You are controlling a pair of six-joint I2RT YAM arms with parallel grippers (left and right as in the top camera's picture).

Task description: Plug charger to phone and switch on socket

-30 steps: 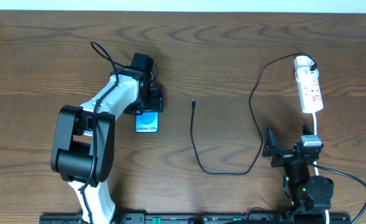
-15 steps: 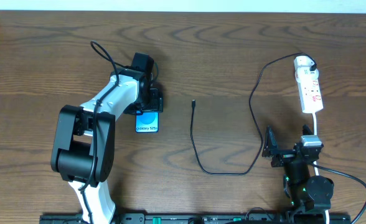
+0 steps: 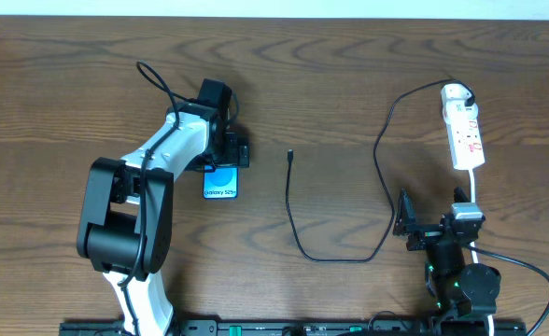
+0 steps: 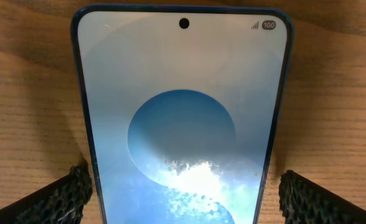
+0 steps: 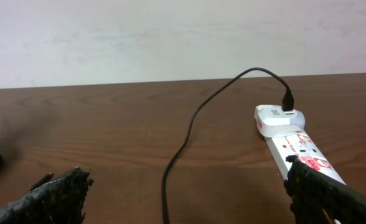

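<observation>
Overhead: left gripper [image 3: 228, 154] wider around phone [image 3: 220, 183]

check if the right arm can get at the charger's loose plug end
Probably yes: the right hand is open, and the charger plug lies on bare table to its left, only its own cable between.

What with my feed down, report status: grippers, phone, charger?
Left gripper open, fingers straddling phone. Right gripper open, empty. Charger plug lies apart from phone, unplugged. One left gripper finger between them.
</observation>
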